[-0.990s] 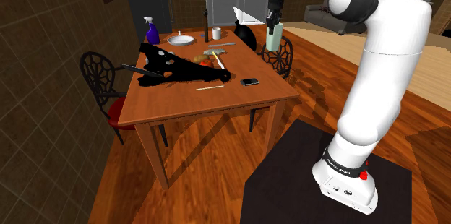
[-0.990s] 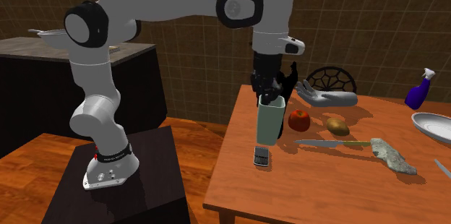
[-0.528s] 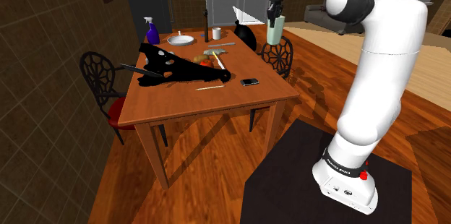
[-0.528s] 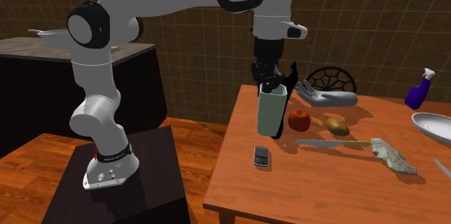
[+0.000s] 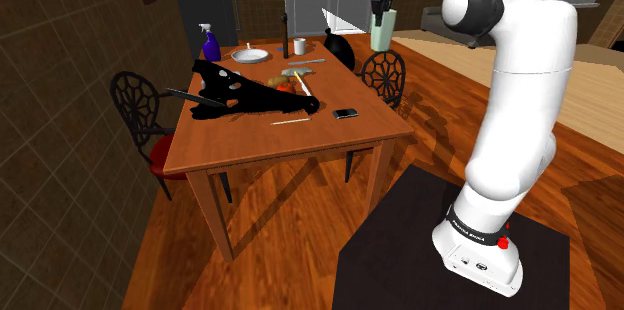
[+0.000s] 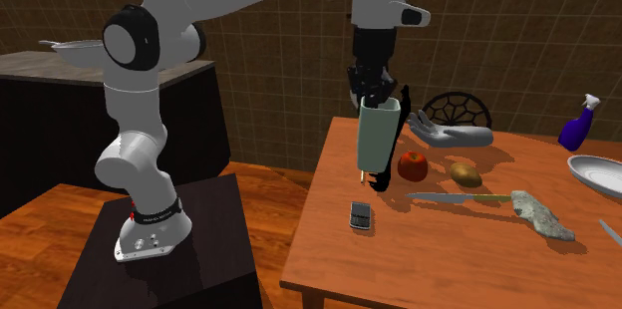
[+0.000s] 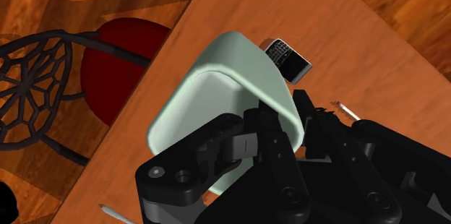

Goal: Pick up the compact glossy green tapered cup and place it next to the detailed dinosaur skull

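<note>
Lifting looks done, black two-finger gripper (image 6: 373, 101) clamped on pale-green glossy tapered cup (image 6: 379, 143) at upper centre; placing by black dinosaur skull (image 5: 240, 94) remains.

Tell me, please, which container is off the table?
The pale green cup, held in the gripper above the table; the purple spray bottle and white mug stand on it.

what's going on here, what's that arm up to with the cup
The white arm's black gripper is shut on the rim of a pale green cup and holds it in the air above the wooden table, over the part where a small phone lies. The black dinosaur skull lies further along the table, apart from the cup, so the cup has not yet been set down beside it.
</note>
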